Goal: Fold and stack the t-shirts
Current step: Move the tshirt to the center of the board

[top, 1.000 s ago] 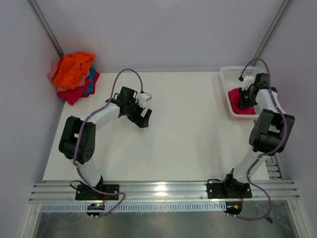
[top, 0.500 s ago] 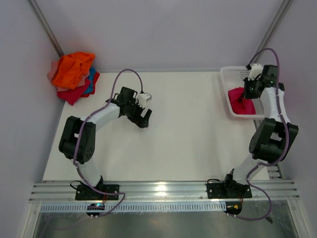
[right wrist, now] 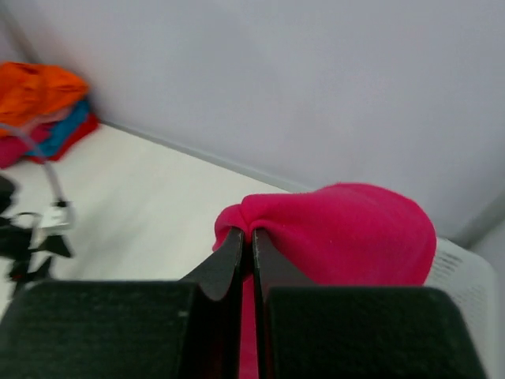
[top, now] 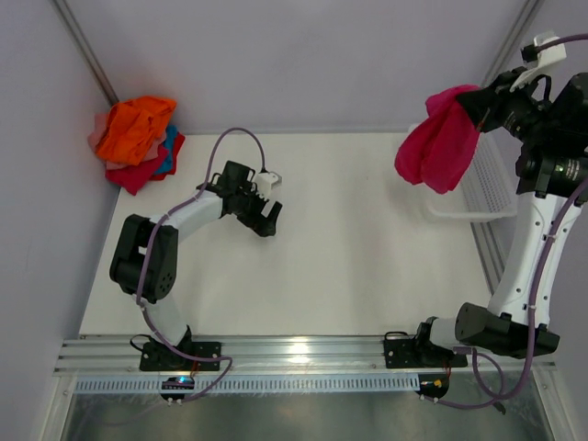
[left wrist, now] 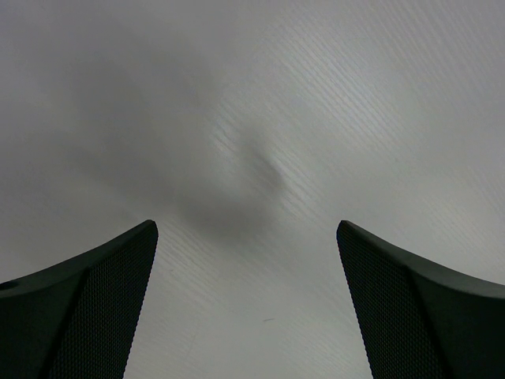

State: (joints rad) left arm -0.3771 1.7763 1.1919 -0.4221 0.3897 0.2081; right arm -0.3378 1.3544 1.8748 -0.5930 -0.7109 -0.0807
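Right end effector (top: 470,101) clamped on crimson t-shirt (top: 439,147), cloth hanging high by white basket (top: 491,188), left end effector (top: 266,219) spread apart over table (top: 349,257)

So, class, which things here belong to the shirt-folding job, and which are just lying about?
Job: crimson t-shirt, hanging from the shut right fingers; pile of t-shirts, far-left corner; white mesh basket.
Lying about: nothing.

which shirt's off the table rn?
The crimson t-shirt, hanging in the air from the shut right gripper. The other shirts lie in a heap, orange on top, at the far-left corner of the table.
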